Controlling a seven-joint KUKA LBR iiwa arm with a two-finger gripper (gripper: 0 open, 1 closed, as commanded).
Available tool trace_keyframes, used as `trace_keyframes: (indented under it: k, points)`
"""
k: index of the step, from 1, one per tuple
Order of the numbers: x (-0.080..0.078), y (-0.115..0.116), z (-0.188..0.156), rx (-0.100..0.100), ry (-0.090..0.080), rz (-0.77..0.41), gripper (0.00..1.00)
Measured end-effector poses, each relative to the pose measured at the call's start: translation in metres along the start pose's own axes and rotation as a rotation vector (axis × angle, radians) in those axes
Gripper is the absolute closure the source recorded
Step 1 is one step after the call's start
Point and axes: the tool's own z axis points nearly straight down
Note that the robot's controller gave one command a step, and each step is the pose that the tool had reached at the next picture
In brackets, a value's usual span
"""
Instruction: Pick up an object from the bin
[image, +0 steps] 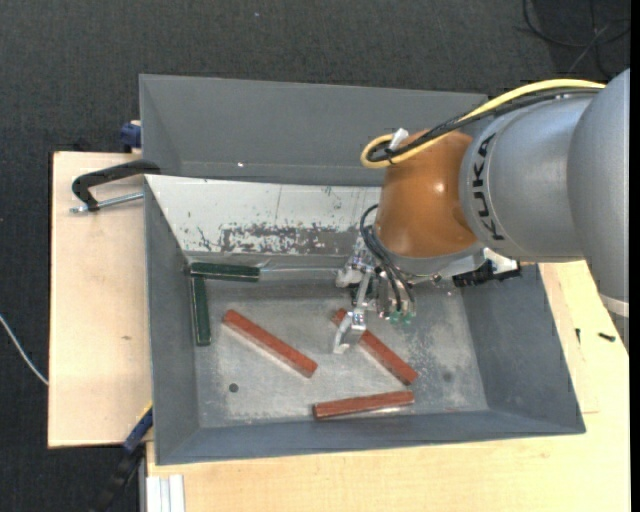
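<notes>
My gripper (360, 312) hangs low in the middle of the bin, right of centre. It is directly above the upper left end of a short red-brown stick (393, 361) that lies slanted on the floor toward the front right. A longer red-brown stick (268, 343) lies slanted to the gripper's left, apart from it. A third red-brown stick (362, 405) lies almost level along the front wall, below the gripper. Nothing can be seen lifted off the floor.
Two dark green bars lie at the back left: one (203, 310) upright along the left wall, the other (225, 270) along the back wall. A small dark speck (233, 388) sits front left. The orange-covered wrist and grey arm overhang the bin's right half.
</notes>
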Motion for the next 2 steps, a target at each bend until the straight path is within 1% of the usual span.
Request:
trace_keyframes:
  k: [1,2]
  points:
    - [0.0,0.0,0.0,0.0,0.0,0.0,0.0]
    - [0.029,-0.074,0.032,-0.004,0.008,0.117,1.0]
